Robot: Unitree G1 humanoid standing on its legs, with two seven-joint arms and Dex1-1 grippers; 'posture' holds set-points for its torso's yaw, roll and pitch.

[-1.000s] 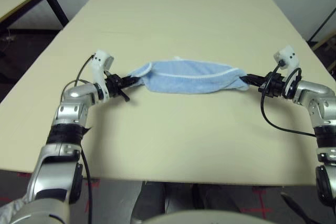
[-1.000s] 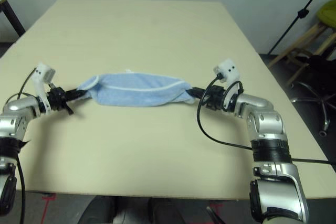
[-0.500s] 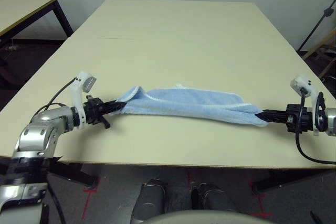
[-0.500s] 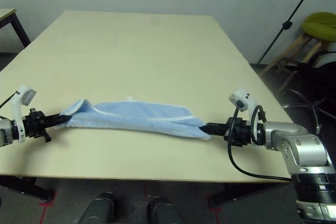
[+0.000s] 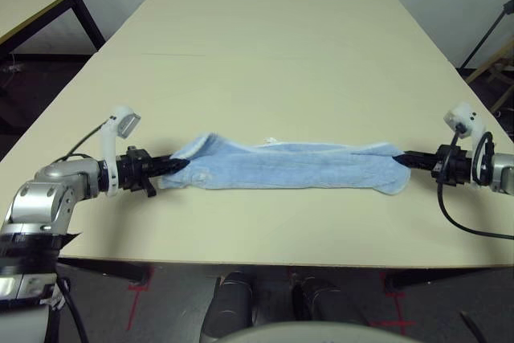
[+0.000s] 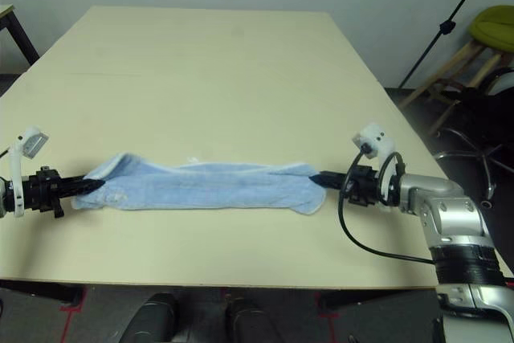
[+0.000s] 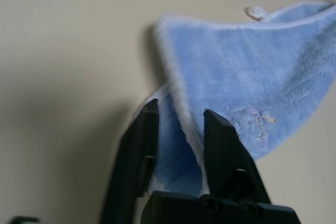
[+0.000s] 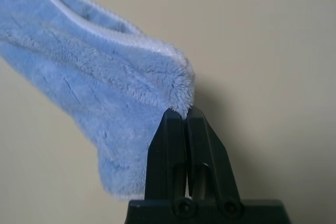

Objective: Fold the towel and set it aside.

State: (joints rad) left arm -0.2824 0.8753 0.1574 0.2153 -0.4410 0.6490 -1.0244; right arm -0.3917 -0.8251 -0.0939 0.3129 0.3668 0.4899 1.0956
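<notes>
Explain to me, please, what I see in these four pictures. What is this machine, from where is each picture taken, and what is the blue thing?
It is a humanoid robot with two silver arms, standing at a beige table. Two pictures come from cameras in its head, looking down over the arms. The other two come from small cameras on its wrists, looking along each pincer's two black fingers.

The blue thing is a towel, folded into a long strip and lying stretched across the table. The left pincer is at one end; its wrist view shows its fingers apart, with cloth between them. The right pincer is at the other end, its fingers pressed together at the towel's corner; whether cloth is pinched there, I cannot tell.
</notes>
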